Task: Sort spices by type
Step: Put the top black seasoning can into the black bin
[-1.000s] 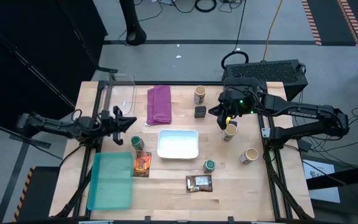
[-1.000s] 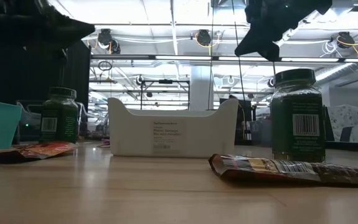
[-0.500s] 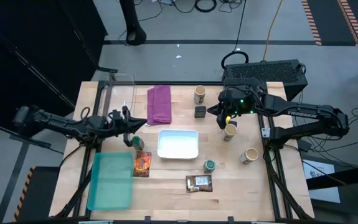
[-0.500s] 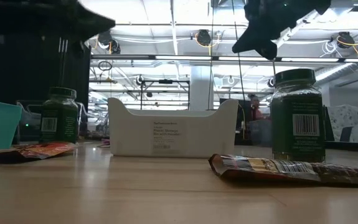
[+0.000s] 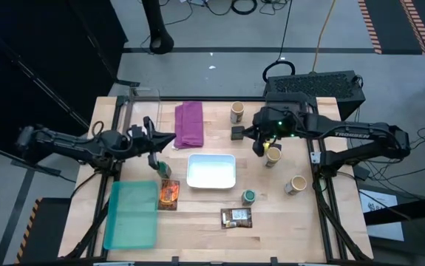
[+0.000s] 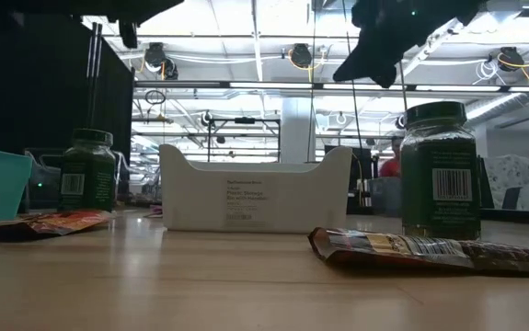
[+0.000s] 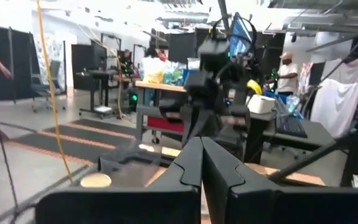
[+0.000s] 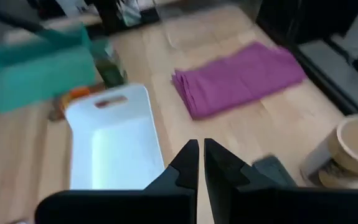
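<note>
Three tan-lidded jars (image 5: 237, 112) (image 5: 273, 155) (image 5: 297, 185) stand at the table's right, and one shows in the right wrist view (image 8: 353, 149). Green-lidded jars stand upright at left (image 5: 162, 168) (image 6: 87, 170) and near the front (image 5: 249, 196) (image 6: 440, 170). An orange packet (image 5: 169, 193) and a dark brown packet (image 5: 236, 216) (image 6: 430, 250) lie flat. My left gripper (image 5: 169, 138) (image 7: 202, 149) hovers shut behind the left green jar, by the purple cloth. My right gripper (image 5: 257, 146) (image 8: 200, 155) hangs shut in the air beside the middle tan jar. Neither holds anything.
A white tray (image 5: 211, 171) (image 6: 255, 188) sits mid-table, a teal bin (image 5: 131, 214) at the front left, a clear container (image 5: 144, 111) at the far left, a folded purple cloth (image 5: 189, 123) (image 8: 238, 78) behind the tray. A small dark block (image 5: 238, 133) lies near my right gripper.
My left gripper has risen and moved toward the table's right, from beside the clear container to near the purple cloth, behind the left green jar, staying shut. In the low view it has climbed to the top edge of the picture. No object has moved.
</note>
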Motion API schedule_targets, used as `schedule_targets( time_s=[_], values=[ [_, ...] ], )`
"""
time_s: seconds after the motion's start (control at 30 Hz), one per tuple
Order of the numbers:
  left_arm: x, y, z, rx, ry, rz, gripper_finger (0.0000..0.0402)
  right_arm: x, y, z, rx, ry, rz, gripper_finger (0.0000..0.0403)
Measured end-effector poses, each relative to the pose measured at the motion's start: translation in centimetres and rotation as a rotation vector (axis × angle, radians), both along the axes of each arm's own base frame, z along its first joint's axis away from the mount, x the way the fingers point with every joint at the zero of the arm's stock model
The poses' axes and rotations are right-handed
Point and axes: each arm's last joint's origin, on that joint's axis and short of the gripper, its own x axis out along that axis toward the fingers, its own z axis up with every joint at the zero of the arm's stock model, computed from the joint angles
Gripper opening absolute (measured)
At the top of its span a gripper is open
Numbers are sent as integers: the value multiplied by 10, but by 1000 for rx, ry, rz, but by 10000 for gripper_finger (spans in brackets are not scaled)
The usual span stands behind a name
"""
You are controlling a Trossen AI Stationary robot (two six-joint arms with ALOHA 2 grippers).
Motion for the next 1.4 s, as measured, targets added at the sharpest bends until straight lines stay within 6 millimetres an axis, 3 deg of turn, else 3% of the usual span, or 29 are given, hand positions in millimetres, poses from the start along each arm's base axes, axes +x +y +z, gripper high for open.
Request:
schedule_targets(
  time_s=[0.23,0.4,0.87,1.03,1.2,1.4],
  values=[
    [0,5,11,92,-9,55,6,19,-9,3,-115,208,-61,9],
    [1,10,7,118,48,121,6,29,-12,3,-216,298,37,9],
    [-3,18,-4,113,190,212,6,43,-16,-22,-372,458,227,9],
    [-6,18,-5,117,213,215,6,47,-17,-30,-352,485,224,10],
    [-8,19,-5,118,220,245,6,53,-19,-38,-337,491,209,41],
    [-8,19,-6,134,230,247,6,59,-28,-48,-328,511,160,119]
  ],
)
